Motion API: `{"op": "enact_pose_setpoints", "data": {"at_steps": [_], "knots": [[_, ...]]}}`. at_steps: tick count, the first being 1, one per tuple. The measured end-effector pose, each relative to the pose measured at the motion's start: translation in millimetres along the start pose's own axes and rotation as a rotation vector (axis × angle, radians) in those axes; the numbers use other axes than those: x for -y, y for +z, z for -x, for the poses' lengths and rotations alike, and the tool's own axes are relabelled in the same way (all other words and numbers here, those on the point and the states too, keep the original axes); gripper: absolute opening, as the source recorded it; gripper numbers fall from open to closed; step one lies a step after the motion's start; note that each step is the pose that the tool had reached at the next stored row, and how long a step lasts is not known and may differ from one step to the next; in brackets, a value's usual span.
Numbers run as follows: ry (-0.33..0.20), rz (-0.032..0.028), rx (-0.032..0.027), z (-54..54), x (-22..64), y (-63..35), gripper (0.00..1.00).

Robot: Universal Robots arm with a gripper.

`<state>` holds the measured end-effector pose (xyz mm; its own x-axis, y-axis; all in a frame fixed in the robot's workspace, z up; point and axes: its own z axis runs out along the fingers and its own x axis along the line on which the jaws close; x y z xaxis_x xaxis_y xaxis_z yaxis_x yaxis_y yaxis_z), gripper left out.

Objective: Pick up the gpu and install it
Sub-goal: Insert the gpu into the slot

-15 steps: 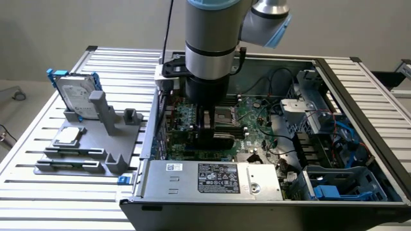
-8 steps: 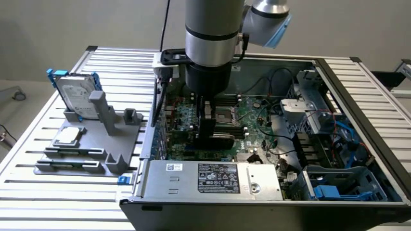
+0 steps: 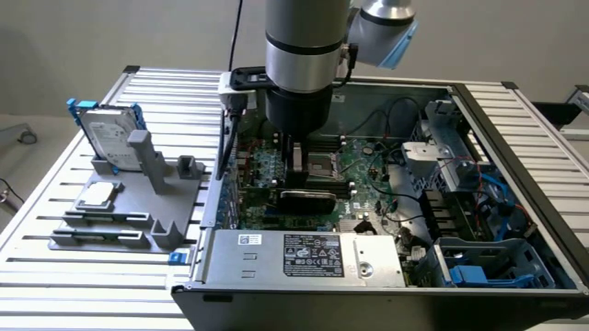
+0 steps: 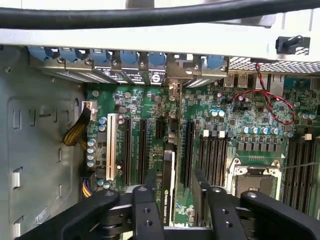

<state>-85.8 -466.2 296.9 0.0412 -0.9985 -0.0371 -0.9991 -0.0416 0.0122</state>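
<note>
Gripper [image 4: 173,179] on my wrist feed: its fingers stand slightly spread, straddling the gpu [image 4: 168,200] — a strip of green motherboard [image 4: 145,105] shows between the card and one finger. The gpu stands on edge among the long black slots, its silvery bracket end at the rear wall of the case [image 4: 40,150], its black face carrying a green logo. From the exterior view I get what the wrist camera hides — the cooler's rounded black bulk just under the hand, the silver labelled power supply [image 3: 299,255], and, outside the case, a hard drive [image 3: 109,138] upright in a grey fixture [image 3: 110,227].
</note>
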Motion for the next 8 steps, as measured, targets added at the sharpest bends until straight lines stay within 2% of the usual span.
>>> {"op": "enact_pose_setpoints", "data": {"at_steps": [3,4,6,8], "knots": [[-0.001,-0.0021,0.0041,0.2,0.1,5.4,0.25],[-0.001,-0.0028,0.0051,0.3,0.1,7.3,0.25],[-0.002,-0.0038,0.0062,0.5,0.0,10.9,0.13],[-0.002,-0.0045,0.0067,0.8,-0.3,14.5,0.11]]}}
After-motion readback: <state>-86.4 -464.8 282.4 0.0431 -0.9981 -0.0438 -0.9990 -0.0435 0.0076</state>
